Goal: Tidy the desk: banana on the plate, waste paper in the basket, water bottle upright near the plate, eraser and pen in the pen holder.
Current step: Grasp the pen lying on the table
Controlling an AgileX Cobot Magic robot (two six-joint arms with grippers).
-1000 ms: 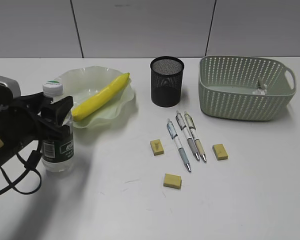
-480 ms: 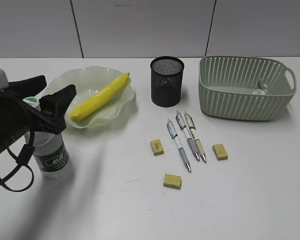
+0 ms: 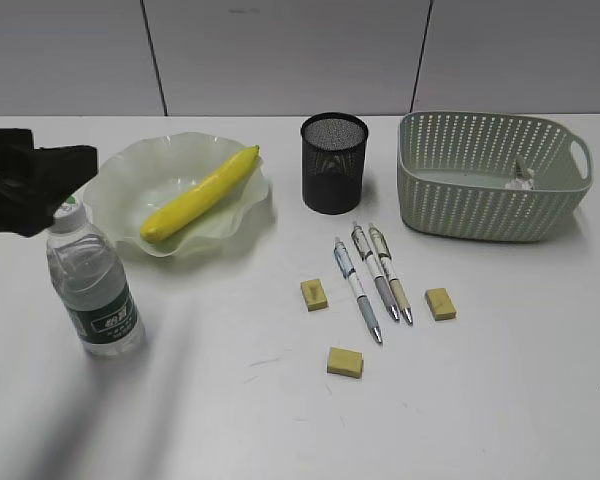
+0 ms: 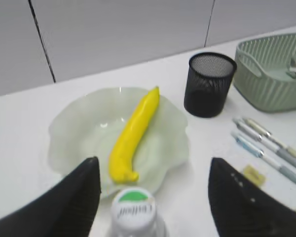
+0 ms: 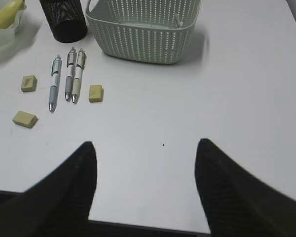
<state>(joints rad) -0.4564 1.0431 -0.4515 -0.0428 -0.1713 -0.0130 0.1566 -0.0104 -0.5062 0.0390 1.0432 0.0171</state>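
Three pens and three erasers left; bottle just released.
Exterior: I see the water bottle [image 3: 93,288] upright near the plate [image 3: 120,175], banana [image 3: 202,192] plated, left gripper [image 3: 40,180] lifted off since a second ago.
Left wrist: fingers spread wide above the cap.
Right wrist: right gripper [image 5: 143,168] spread, empty.

Left claw [image 3: 30,185] is mostly cut off by the left edge in the exterior view, just a dark blur above the water bottle [image 3: 95,290]. From the left wrist you only get the bottle's cap, the rest drops below the frame. The waste paper [image 3: 521,178] in the basket [image 3: 480,215] is half hidden behind the wall, too small to make out. Bottle label text is unreadable. Right wrist clips the banana [image 5: 5,15] at the corner.
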